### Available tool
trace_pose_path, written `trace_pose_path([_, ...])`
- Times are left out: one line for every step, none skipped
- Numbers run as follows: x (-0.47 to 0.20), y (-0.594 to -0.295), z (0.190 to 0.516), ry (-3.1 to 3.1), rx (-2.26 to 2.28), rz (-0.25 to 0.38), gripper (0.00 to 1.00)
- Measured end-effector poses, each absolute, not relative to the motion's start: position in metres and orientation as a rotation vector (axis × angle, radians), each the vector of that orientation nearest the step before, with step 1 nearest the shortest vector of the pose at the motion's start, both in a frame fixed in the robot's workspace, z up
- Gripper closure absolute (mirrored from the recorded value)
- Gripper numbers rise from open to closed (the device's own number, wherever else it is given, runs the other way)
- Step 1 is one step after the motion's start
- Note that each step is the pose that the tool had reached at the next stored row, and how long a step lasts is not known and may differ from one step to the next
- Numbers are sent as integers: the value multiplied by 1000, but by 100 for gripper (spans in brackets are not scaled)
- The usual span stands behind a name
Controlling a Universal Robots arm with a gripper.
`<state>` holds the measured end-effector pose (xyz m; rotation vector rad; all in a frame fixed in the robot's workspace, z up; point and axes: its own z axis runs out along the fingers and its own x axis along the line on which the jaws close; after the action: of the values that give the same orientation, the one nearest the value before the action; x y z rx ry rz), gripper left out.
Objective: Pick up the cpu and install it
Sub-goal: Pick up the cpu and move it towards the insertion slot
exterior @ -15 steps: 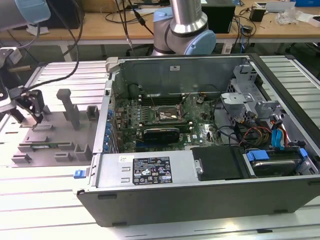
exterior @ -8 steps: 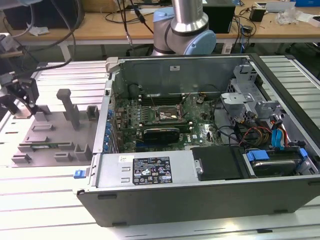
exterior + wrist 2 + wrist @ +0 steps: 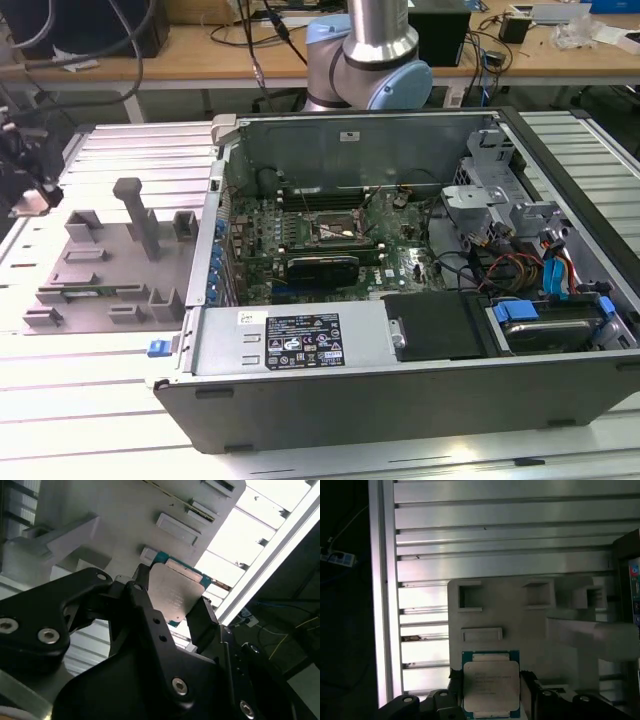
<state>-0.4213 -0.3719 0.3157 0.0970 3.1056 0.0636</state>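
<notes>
The cpu (image 3: 491,686), a flat square chip with a silvery top and a thin teal rim, sits between the black fingers of my gripper (image 3: 491,680), which is shut on it. In the second wrist view the cpu (image 3: 176,594) is clamped at two opposite edges by the gripper (image 3: 172,600). It hangs by the left edge of the grey plastic tray (image 3: 520,620). In the exterior view the gripper (image 3: 25,180) is at the far left, beside the tray (image 3: 110,262). The dark square socket (image 3: 335,232) lies on the motherboard inside the open computer case.
The open computer case (image 3: 420,300) stands on the exterior view's right, with drive bays, cables and a power supply inside. Upright blocks (image 3: 135,215) rise from the tray. The ribbed aluminium table (image 3: 90,420) runs under everything; its edge (image 3: 382,605) is close to the gripper.
</notes>
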Motion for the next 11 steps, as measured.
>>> trace_pose_path([-421, -372, 321, 3106, 97, 64, 45])
trace_pose_path([-421, -372, 328, 3106, 97, 64, 45])
trace_pose_path([-421, -372, 332, 3106, 97, 64, 45])
trace_pose_path([-421, -372, 336, 3106, 97, 64, 45])
trace_pose_path([-421, -372, 340, 3106, 97, 64, 45])
trace_pose_path([-421, -372, 344, 3106, 97, 64, 45])
trace_pose_path([-421, -372, 349, 3106, 97, 64, 45])
trace_pose_path([-421, -372, 352, 3106, 97, 64, 45])
trace_pose_path([-421, -372, 357, 3106, 97, 64, 45])
trace_pose_path([-421, -372, 361, 3106, 97, 64, 45])
trace_pose_path([-421, -372, 365, 3106, 97, 64, 45])
